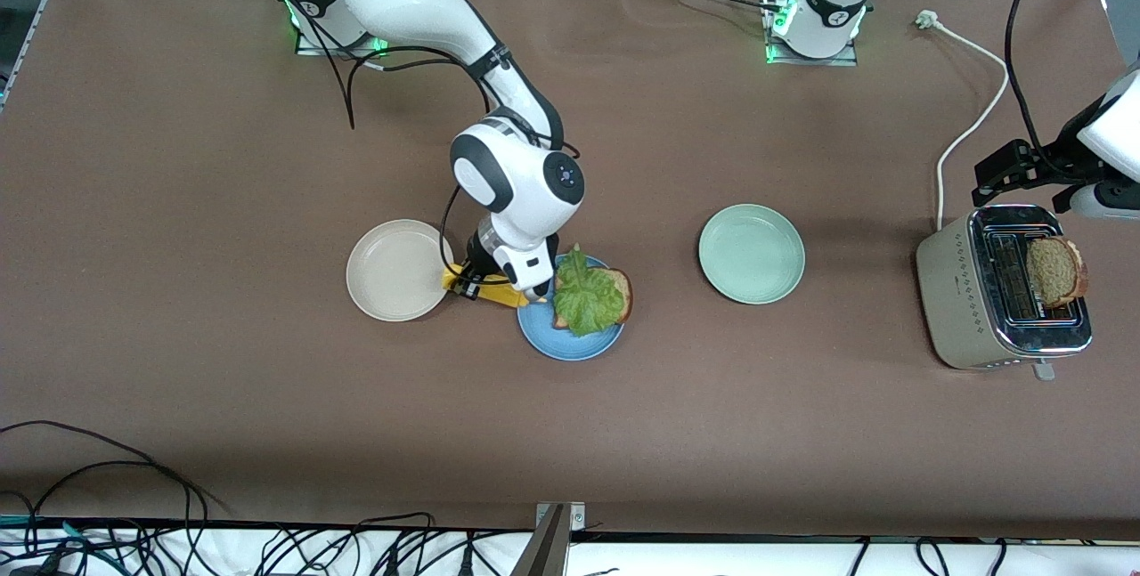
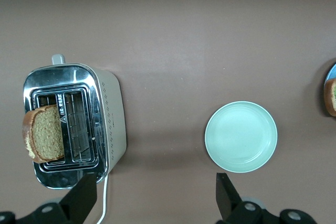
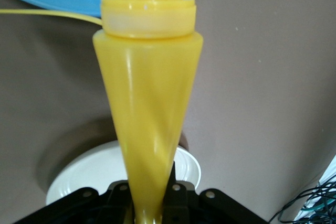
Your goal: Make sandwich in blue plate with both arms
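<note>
Table (image 1: pixel 223 398): brown, bearing blue plate (image 1: pixel 557 343) with lettuce (image 1: pixel 586 296) on bread.
Right gripper (image 1: pixel 481 280): clamped on yellow bottle (image 3: pixel 144 124), nozzle aimed at plate.
Left gripper (image 2: pixel 157 198): spread wide over toaster (image 1: pixel 957 287).

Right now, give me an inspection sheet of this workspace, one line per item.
Surface: brown table, flat, one cover.
Job's things: blue plate holds a bread slice topped with lettuce; second bread slice stands in the toaster.
Clutter: beige plate, pale green plate, both bare.
Grippers: right gripper shut on yellow squeeze bottle beside the blue plate; left gripper open above the toaster.
Cables: white toaster cord; black cables at the table's near edge.
Surroundings: metal frame rails at the table's far corners.
</note>
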Motion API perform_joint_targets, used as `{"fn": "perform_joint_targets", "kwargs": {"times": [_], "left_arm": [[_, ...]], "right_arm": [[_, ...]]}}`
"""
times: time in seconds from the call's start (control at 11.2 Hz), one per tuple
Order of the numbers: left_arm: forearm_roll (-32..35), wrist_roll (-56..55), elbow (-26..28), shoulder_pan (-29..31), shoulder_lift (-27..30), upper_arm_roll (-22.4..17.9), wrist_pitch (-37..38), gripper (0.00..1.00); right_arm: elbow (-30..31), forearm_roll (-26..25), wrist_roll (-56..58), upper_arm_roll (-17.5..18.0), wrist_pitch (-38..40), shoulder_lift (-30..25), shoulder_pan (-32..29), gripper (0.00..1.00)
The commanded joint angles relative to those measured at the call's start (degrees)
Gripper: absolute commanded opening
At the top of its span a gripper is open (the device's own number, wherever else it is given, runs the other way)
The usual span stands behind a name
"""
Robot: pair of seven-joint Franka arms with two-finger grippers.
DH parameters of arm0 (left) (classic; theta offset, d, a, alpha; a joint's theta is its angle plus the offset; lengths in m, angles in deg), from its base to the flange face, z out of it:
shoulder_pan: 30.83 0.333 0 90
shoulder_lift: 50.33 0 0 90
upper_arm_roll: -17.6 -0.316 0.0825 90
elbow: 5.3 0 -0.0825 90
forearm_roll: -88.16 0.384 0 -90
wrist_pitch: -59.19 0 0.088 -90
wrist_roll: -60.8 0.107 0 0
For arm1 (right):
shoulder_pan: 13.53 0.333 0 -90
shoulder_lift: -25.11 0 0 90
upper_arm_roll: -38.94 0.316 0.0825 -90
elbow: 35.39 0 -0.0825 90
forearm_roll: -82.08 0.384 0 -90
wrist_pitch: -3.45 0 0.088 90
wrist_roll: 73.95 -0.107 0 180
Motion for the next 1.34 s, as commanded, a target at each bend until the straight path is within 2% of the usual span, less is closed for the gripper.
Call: {"fn": "perform_joint_targets", "kwargs": {"times": [0.0,0.18,0.27,0.54,0.98,1.16,1.25], "left_arm": [[-0.6,0.9,-1.2,0.1,-0.5,-0.1,0.3,1.00],[-0.5,0.9,-1.3,0.0,-0.5,-0.2,0.3,1.00],[-0.5,0.9,-1.3,-0.1,-0.5,-0.1,0.3,1.00],[-0.5,0.9,-1.3,-0.2,-0.5,-0.1,0.3,1.00],[-0.5,1.0,-1.3,-0.1,-0.6,-0.2,0.3,1.00],[-0.5,1.0,-1.3,0.0,-0.6,-0.2,0.1,1.00],[-0.6,0.9,-1.2,0.0,-0.7,-0.2,-0.3,1.00]], "right_arm": [[-1.5,-0.6,3.2,0.5,-1.0,0.6,-2.5,0.00],[-1.4,0.3,7.8,0.8,-1.7,-1.0,-5.5,0.00],[-1.3,2.9,11.4,1.0,-2.8,-2.2,-7.8,0.00],[-1.3,14.5,24.9,1.0,-2.9,-4.7,-14.6,0.00],[-1.1,37.7,44.6,1.2,-2.0,-7.1,-24.2,0.00],[1.0,44.3,52.5,2.8,-1.3,-8.6,-28.4,0.00],[1.7,45.7,55.9,4.3,-0.2,-9.5,-31.2,0.00]]}}
